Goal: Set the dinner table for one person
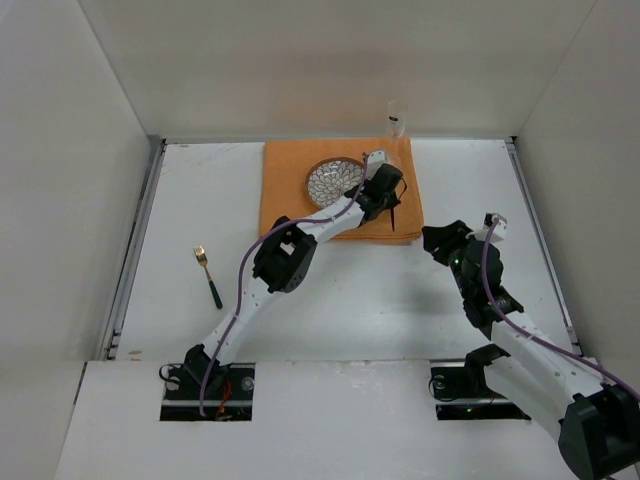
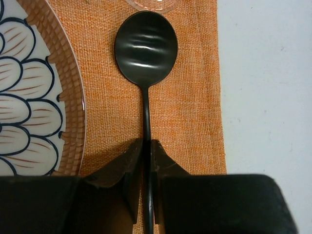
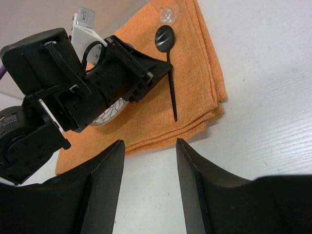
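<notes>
Between the jaws of the left gripper (image 2: 147, 151) sits the thin handle of a black spoon (image 2: 146, 48). The jaws are pinched narrow on it approx mid-handle, w/ the tail end poking out behind them. Spoon's long axis runs straight out ahead of the jaws, bowl leading and pointing at the foot of the glass (image 1: 396, 118) just beyond; the handle points back toward the wrist. Left of the jaws is the patterned plate (image 2: 29, 97), close but w/ a strip of orange cloth (image 2: 195, 107) btwn. Right of the jaws is the cloth edge, then the bare white dinner table (image 2: 268, 97), which lies under everything. Can't tell if the spoon is flat on the cloth or just above it. Judgement: step = placing spoon beside plate. To do it well, hold the axis parallel to the cloth edge, keep the handle flat, open the jaws only a little, then lift straight off so the bowl doesn't swing into glass or plate rim. Right gripper (image 3: 148, 142) has jaws wide w/ nothing btwn, over bare table off the cloth's corner. Fork (image 1: 208, 275) lies well apart, off to the left of the left jaws, prob next.
</notes>
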